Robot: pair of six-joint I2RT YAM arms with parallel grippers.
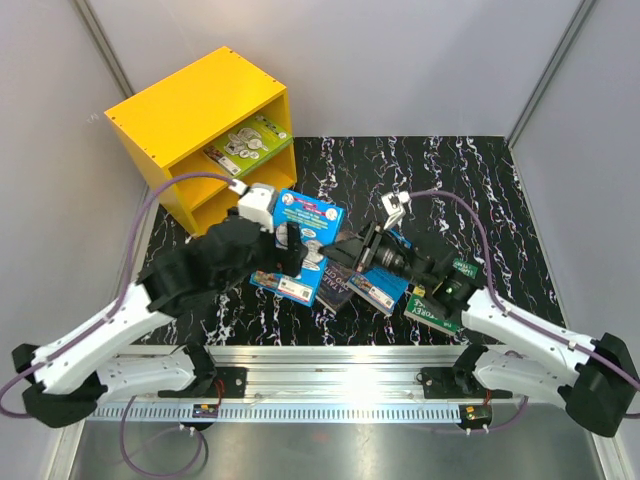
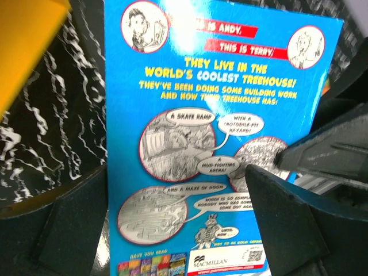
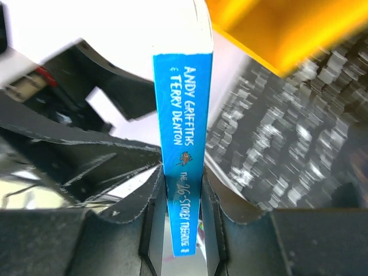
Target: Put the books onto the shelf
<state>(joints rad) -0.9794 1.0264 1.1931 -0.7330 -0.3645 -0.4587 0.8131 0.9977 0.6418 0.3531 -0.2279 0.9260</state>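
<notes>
One blue book (image 2: 218, 115) has both arms' attention. It is over the middle of the counter (image 1: 450, 180), just near-right of the yellow shelf (image 1: 190, 100) that stands in the far-left corner. The right claw (image 3: 181, 172) is clamped on the spine edge, a finger pressed to each cover. The left claw (image 2: 172, 172) hangs over the back cover, fingers wide apart, gripping nothing. The book's lower edge is clear of the counter.

This reads as a handover to the arm nearer the shelf. Done well, the right claw bites deep past the spine, since glossy covers slide. The left turns its wrist so its fingers meet the two covers rather than the edges, well away from the right's fingers. Only then should the right let go.

A flat pale-covered thing (image 1: 245, 148) lies in the upper compartment, so the lower one looks the safer target. Three more books lie on the near counter: a dark book (image 1: 335, 287), a second blue book (image 1: 385, 292) and a green book (image 1: 432, 312) under the right arm.

Plenty to read. The spine says "ANDY GRIFFITHS & TERRY DENTON" and "THE 26-STOREY TREEHOUSE". The back cover reads "THIS IS ANDY", "THIS IS TERRY", "THEY LIVE IN THE WORLD'S COOLEST TREEHOUSE!", "A SKATE RAMP", "A MUD-FIGHTING ARENA" and "AND A MAZE OF DOOM", with "MACMILLAN" at the foot.
</notes>
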